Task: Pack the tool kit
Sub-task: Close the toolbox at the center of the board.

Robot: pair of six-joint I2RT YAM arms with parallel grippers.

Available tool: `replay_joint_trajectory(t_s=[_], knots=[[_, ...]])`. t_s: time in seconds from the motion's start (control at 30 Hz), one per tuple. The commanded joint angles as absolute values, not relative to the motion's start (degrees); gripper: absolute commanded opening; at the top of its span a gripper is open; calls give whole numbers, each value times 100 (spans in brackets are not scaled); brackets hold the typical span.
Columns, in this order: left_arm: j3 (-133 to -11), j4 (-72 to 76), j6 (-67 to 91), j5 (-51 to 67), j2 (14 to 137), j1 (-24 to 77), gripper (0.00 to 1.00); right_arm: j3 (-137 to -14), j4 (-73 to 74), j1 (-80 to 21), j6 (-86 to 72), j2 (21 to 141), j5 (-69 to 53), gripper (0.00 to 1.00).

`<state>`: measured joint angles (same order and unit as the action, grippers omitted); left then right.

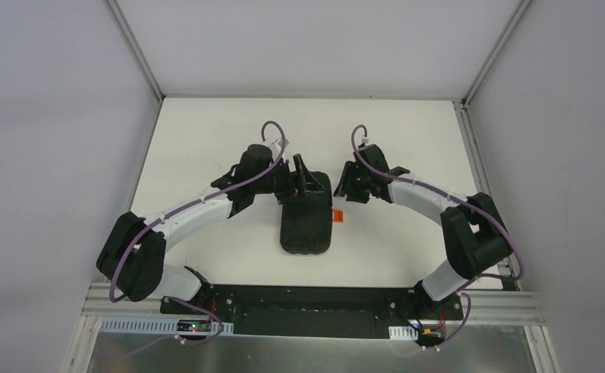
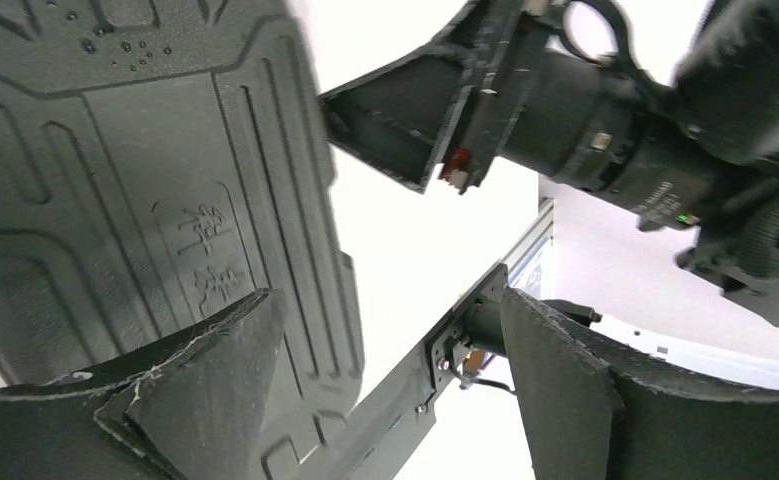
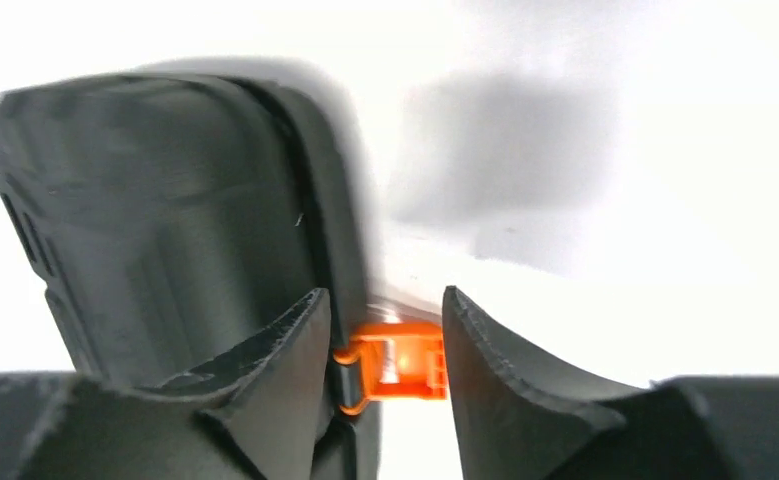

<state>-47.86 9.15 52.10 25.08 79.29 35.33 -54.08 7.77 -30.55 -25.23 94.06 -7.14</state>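
On the table (image 1: 206, 140), the open right hand (image 3: 383, 295) straddles the orange latch (image 3: 400, 360) of the case (image 3: 165, 200).

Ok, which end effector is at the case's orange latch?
The right end effector: the orange latch sits between its fingers. The left end effector is open at the far end of the black case.

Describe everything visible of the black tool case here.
The tool case is black moulded plastic, rounded-rectangular, its lid ribbed with embossed characters. It lies flat, lid down, on the white table. An orange latch juts from its right edge, between the right gripper's parted fingers. The left gripper is open over its far end; contact unclear.
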Motion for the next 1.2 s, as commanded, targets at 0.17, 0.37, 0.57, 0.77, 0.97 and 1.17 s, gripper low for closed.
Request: replay_joint_trajectory(t_s=[0.17, 0.37, 0.57, 0.77, 0.97, 1.17], knots=[[-5540, -166, 4321, 2010, 7704, 3600, 82, -5301, 2038, -2544, -2279, 7549, 1101, 60], [-6035, -1740, 3234, 804, 8068, 3725, 86, -4847, 1696, -2540, -2785, 7135, -22, 62], [-6350, -2234, 2756, 293, 8656, 4019, 92, -4206, 748, -2543, -3878, 7277, -893, 63], [-6620, -2508, 2573, 47, 9427, 4419, 92, -3752, -187, -2570, -4623, 7649, -1143, 63], [-6536, -3005, 2461, -471, 9936, 4717, 90, -3428, -823, -2579, -5008, 8212, -1277, 63], [-6281, -3182, 2496, -595, 10114, 4824, 88, -3292, -1169, -2596, -5060, 8636, -1384, 63]])
